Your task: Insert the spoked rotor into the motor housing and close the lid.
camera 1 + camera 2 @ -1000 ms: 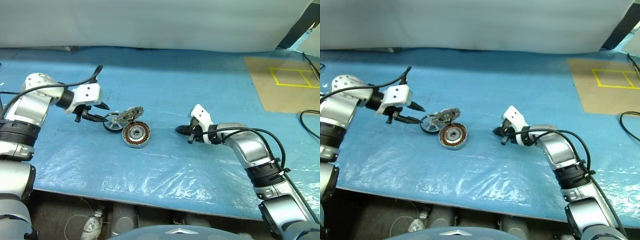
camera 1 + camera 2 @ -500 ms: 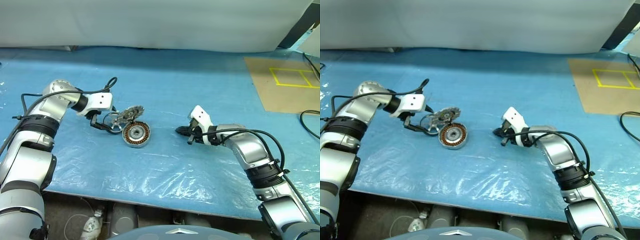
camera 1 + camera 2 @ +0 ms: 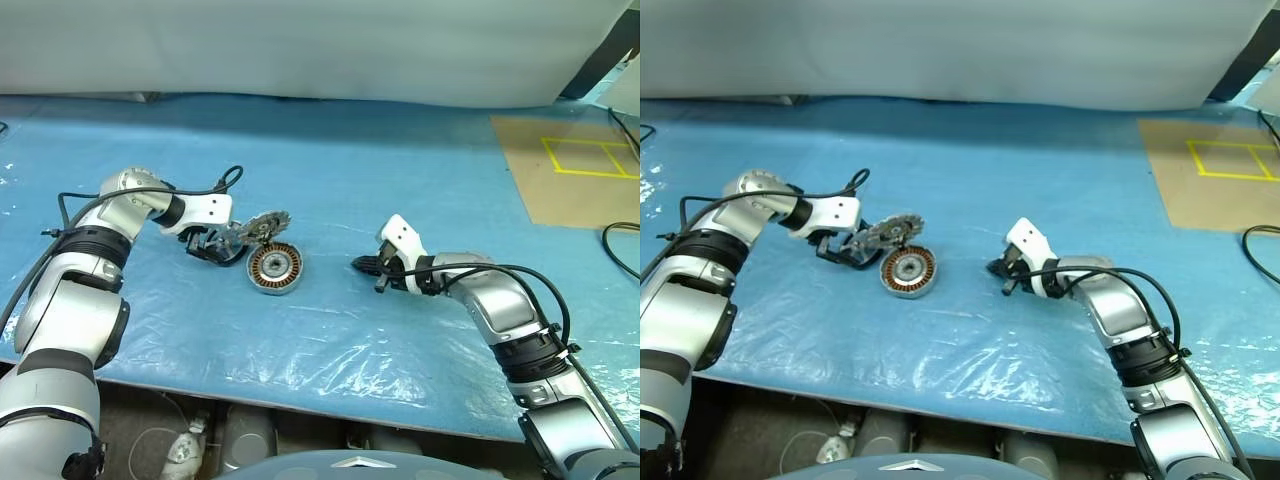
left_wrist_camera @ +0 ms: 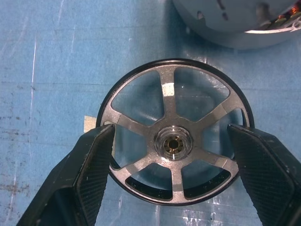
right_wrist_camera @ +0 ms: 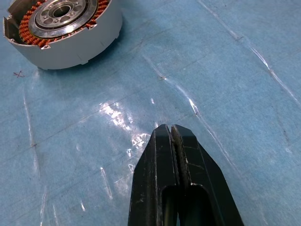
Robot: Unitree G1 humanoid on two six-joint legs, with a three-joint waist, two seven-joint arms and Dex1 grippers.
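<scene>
The spoked rotor (image 4: 171, 129), a dark ring with several grey spokes and a small hub, lies flat on the blue sheet. My left gripper (image 4: 171, 141) is open over it, one finger (image 4: 89, 174) on each side of the rim; whether they touch it I cannot tell. In the head views the left gripper (image 3: 215, 248) hides most of the rotor. The shiny lid (image 3: 262, 226) leans tilted just right of it. The motor housing (image 3: 275, 268), with its copper windings, lies in front of the lid. My right gripper (image 3: 362, 264) is shut and empty, to the right of the housing (image 5: 61, 23).
The table carries a crinkled blue plastic sheet (image 3: 330, 340) whose front edge runs along the bottom of the head views. A brown board with a yellow taped square (image 3: 585, 155) lies at the back right. A black cable (image 3: 620, 245) trails at the far right.
My left arm came down and to the right onto the rotor, and its jaws spread wider. The right arm, the lid and the housing stayed where they were.
</scene>
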